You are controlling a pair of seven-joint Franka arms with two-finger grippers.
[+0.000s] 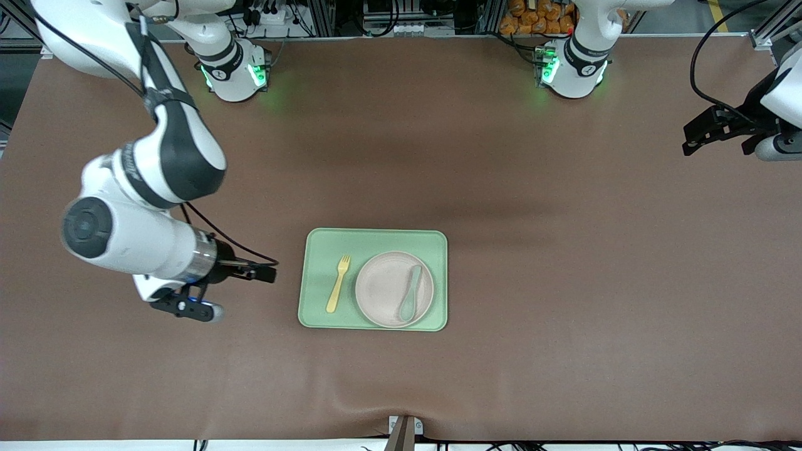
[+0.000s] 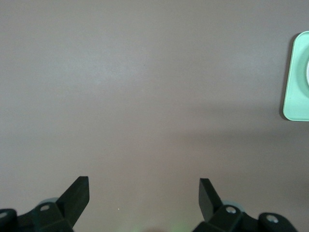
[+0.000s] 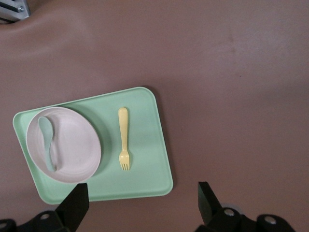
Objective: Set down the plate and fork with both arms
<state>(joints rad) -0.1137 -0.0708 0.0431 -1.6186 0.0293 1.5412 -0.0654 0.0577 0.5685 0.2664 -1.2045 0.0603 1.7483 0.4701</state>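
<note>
The round off-white matte plate (image 1: 393, 289) lies on the rectangular light-green tray (image 1: 319, 250) on the brown tabletop (image 1: 564, 282), with a grey-green spoon (image 1: 411, 300) resting in it, and the small pale-yellow plastic fork (image 1: 338, 283) lies flat on the tray just beside the plate, toward the right arm's end. The right hand (image 1: 250, 273) hovers over bare tabletop near that end of the tray, fingers (image 3: 208, 198) spread wide and empty. The left hand (image 1: 705, 133) waits over the tabletop's edge at the left arm's end, well apart from the tray, fingers (image 2: 76, 193) likewise wide and empty.

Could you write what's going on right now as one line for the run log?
plate: on tray | fork: on tray beside plate | right end effector: open, empty | left end effector: open, waiting
</note>
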